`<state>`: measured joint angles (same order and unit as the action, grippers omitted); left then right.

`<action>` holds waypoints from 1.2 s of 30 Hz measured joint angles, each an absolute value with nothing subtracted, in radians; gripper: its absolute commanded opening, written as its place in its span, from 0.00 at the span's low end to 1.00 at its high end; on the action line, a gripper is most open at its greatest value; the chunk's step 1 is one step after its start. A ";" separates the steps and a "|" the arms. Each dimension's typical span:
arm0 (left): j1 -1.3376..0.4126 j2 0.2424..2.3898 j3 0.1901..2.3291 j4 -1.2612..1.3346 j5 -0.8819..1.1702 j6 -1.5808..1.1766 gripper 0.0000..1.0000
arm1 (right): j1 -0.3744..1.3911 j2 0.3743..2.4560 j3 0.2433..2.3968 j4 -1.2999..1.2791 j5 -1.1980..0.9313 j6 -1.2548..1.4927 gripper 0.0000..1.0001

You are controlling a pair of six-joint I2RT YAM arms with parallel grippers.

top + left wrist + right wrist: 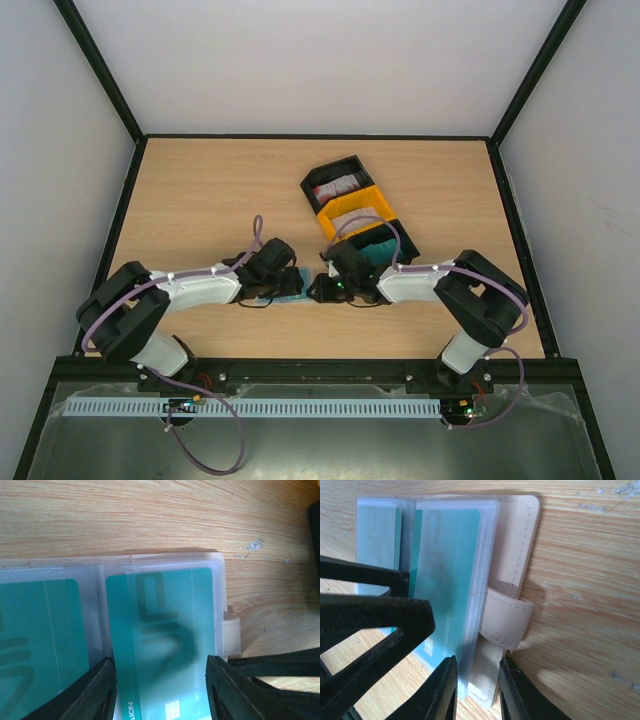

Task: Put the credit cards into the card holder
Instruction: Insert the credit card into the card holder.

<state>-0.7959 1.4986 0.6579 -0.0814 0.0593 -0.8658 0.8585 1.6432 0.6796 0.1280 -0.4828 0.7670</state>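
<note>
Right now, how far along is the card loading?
Done: one teal card sits in a sleeve of the open card holder. In hand: the left jaws seem to pinch a second teal card, partly sleeved; the right jaws straddle the holder's edge. Left: a red-and-white card, a whitish card and a third teal card in the black-and-yellow tray.

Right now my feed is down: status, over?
Left gripper pinches teal card, partly in card holder sleeve. Right gripper astride its edge, grip unclear. Nothing in the way.
</note>
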 measured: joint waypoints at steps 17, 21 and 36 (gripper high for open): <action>-0.699 1.214 0.597 -0.205 -0.068 -0.922 0.43 | 0.905 1.520 0.762 -0.045 -0.208 0.692 0.36; -0.629 1.152 0.521 -0.209 -0.072 -0.942 0.42 | 0.953 1.567 0.842 -0.056 -0.192 0.688 0.35; -0.573 1.078 0.386 -0.093 0.025 -0.955 0.46 | 1.033 1.841 1.060 -0.109 -0.238 0.676 0.18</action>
<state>-0.5728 1.0779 0.3859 -0.0925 0.0254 -0.9550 1.0328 1.8412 1.0595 -0.1085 -0.2379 0.6762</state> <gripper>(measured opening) 0.465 0.199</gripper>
